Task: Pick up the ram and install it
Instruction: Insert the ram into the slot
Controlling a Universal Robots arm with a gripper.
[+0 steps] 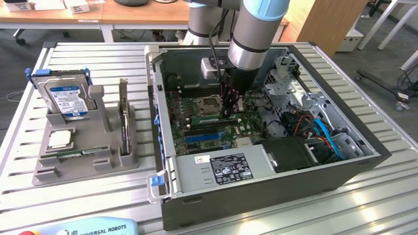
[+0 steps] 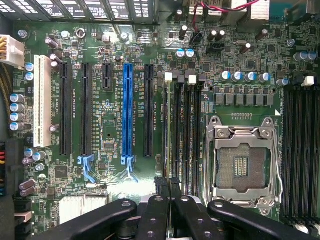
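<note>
- the gripper [image 1: 232, 113] hangs inside the open computer case [image 1: 261, 193], low over the motherboard [image 2: 112, 117]; the arm comes in from twelve o'clock in the exterior view.
- its fingers [image 2: 156, 215] are drawn close together, with only a sliver between them. their tips sit at the end of the memory slots [image 2: 187, 130], just beside the empty processor socket [image 2: 241, 162]. i cannot tell whether a stick is pinched there.
- a green ram stick stands on edge at the slot near the tips, but i cannot tell whether seating is done.
- a green ram [image 1: 81, 152] lies flat in the grey holder [image 1: 98, 169] at nine o'clock of the case, well apart from the gripper. a thin board [image 1: 123, 115] stands on edge in the same holder and is a much bigger card.
- the holder also carries a hard drive [image 1: 65, 98] at its far end and a small square chip [image 1: 60, 138].
- case and holder rest on a slatted metal table [image 1: 365, 205]. a blue pendant [image 1: 98, 228] shows at seven o'clock.
- behind, at twelve o'clock, stand wooden desks [image 1: 130, 14], and toward two o'clock a wooden panel [image 1: 326, 19] and white furniture legs.
</note>
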